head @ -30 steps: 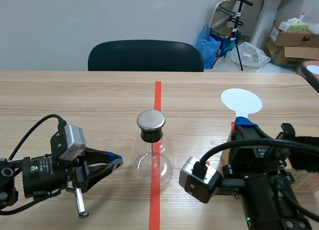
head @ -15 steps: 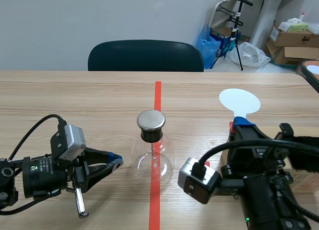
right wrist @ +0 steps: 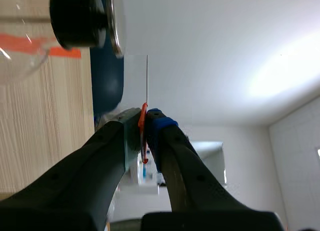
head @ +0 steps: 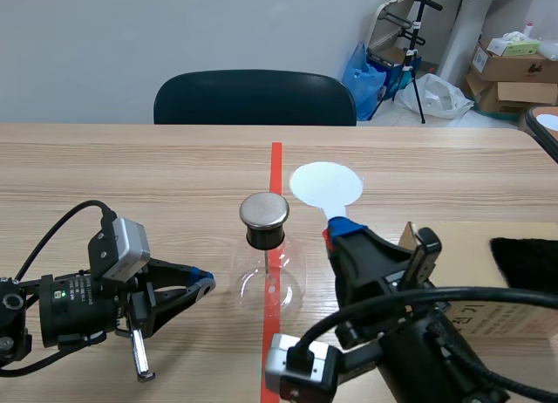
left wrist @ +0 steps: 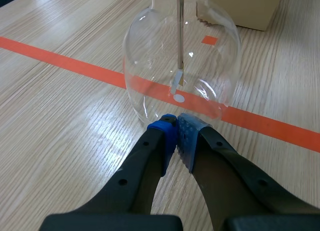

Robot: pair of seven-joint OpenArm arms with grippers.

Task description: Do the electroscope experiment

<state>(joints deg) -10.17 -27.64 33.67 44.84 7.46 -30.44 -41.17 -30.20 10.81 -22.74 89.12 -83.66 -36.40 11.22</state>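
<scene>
The electroscope is a round glass flask (head: 268, 283) with a black stopper and a flat metal cap (head: 264, 209), standing on the red tape line. A thin rod (left wrist: 179, 41) hangs inside the flask. My left gripper (head: 205, 283) lies low on the table just left of the flask, shut on nothing, its blue pads (left wrist: 170, 128) meeting right at the glass base. My right gripper (head: 342, 230) is shut on the red handle (right wrist: 143, 116) of a white round paddle (head: 326, 184). The paddle sits just right of the metal cap (right wrist: 116, 23) and slightly beyond it, not touching.
A cardboard box (head: 488, 276) with a black cloth (head: 527, 262) on it lies at the right, behind my right arm. A dark chair (head: 255, 98) stands at the table's far edge. Boxes and bags sit on the floor beyond.
My right arm has swung left with the white paddle, bringing it from the table's right side to just beside the electroscope's cap. The left arm has not moved.
</scene>
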